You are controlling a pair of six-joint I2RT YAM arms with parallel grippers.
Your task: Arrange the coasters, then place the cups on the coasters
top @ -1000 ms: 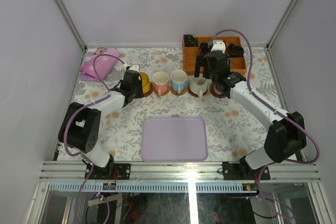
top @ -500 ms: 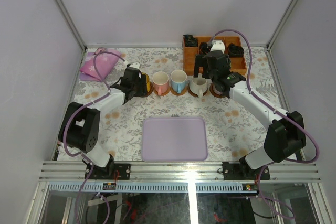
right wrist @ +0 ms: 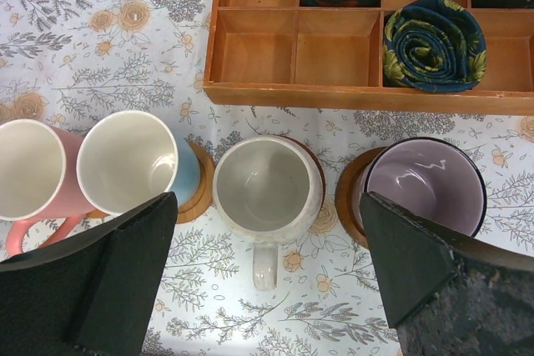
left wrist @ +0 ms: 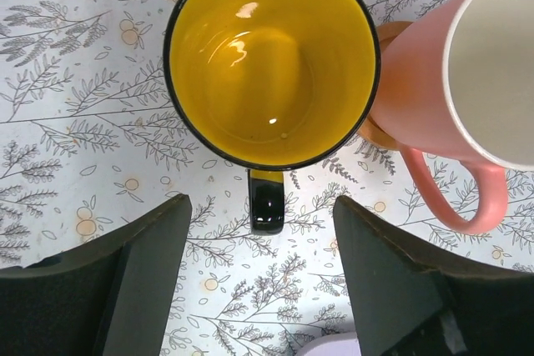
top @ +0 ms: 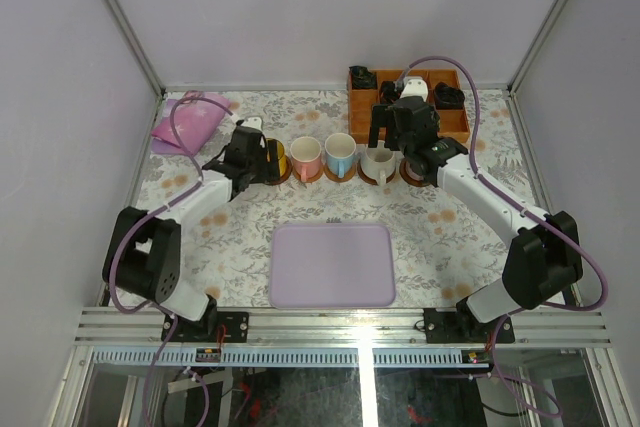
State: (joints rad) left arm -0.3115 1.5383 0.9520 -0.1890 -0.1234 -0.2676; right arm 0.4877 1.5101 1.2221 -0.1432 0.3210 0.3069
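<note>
Five cups stand in a row at the back of the table. The yellow cup (left wrist: 271,56) is upright with its black handle (left wrist: 267,200) pointing at my left gripper (left wrist: 261,235), which is open just behind the handle and holds nothing. Beside it the pink cup (left wrist: 467,72) sits on a coaster (left wrist: 386,37). My right gripper (right wrist: 265,243) hangs wide open above the white cup (right wrist: 267,185). The blue cup (right wrist: 133,160) and purple cup (right wrist: 425,185) rest on brown coasters (right wrist: 197,193) (right wrist: 350,198). From above, the left gripper (top: 252,160) is at the row's left end and the right gripper (top: 393,140) near its right end.
An orange-brown compartment box (right wrist: 259,47) with rolled dark cloths stands right behind the cups. A lavender tray (top: 332,265) lies at the front middle. A pink pouch (top: 185,122) lies at the back left.
My left gripper has opened, let go of the yellow cup's handle and drawn back a little. The right arm has not moved.
</note>
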